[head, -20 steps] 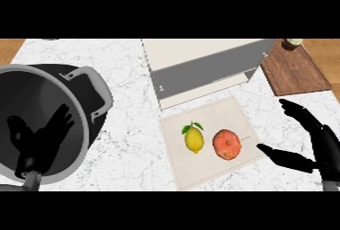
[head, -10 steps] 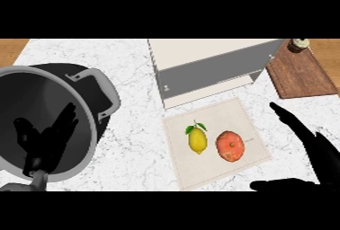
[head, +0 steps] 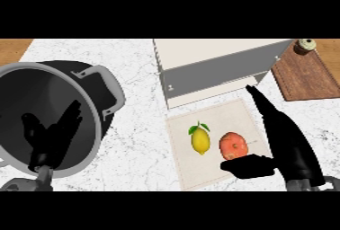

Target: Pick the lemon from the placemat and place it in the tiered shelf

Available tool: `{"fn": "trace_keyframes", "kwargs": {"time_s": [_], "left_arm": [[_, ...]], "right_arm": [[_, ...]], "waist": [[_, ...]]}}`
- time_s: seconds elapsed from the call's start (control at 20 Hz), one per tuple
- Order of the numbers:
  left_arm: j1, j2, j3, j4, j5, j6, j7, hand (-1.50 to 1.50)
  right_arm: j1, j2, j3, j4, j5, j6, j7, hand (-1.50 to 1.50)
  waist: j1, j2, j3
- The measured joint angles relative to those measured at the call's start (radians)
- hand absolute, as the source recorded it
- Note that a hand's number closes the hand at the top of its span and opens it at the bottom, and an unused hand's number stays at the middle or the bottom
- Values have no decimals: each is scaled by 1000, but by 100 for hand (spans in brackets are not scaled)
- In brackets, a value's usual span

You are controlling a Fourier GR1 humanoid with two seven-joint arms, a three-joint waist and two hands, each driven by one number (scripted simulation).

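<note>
From my head view, the lemon (head: pixel 200 141) lies on the beige placemat (head: pixel 211 120), left of a round orange-red fruit (head: pixel 233 144) that sits just beside it; the two look slightly apart. The lemon has small green leaves at its far end.

My right hand (head: pixel 285 139) is over the right edge of the placemat, fingers stretched straight toward the far side and reaching almost to the tiered shelf (head: pixel 212 65), with the thumb (head: pixel 247 165) spread out to the left at the near side of the orange-red fruit. That hand is open and holds nothing; it is not touching the lemon.

The shelf is a cream-coloured unit at the far side of the marble counter (head: pixel 143 152), just beyond the placemat. To its right lies a wooden cutting board (head: pixel 306 74) with a small round object (head: pixel 305 46) at its far corner.

On the left stands a large dark pot (head: pixel 100 96) with grey handles. My left hand (head: pixel 50 134) shows over the pot's opening, fingers up and relaxed, at rest and empty.
</note>
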Motion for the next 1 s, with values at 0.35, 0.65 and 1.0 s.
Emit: {"fn": "trace_keyframes", "kwargs": {"time_s": [0.35, 0.65, 1.0], "left_arm": [[1, -11, 8, -3, -5, -4, 8, 0], [10, -10, 21, -2, -11, -16, 14, 0], [20, -20, 35, 0, -21, -17, 11, 0]], "right_arm": [[-126, 149, 67, 187, 83, 51, 76, -150], [-152, 243, 113, 292, 142, 92, 99, -150], [-143, 326, 123, 376, 244, 116, 112, -150]], "waist": [[-1, 0, 1], [-11, -2, 3], [-20, -4, 6]]}}
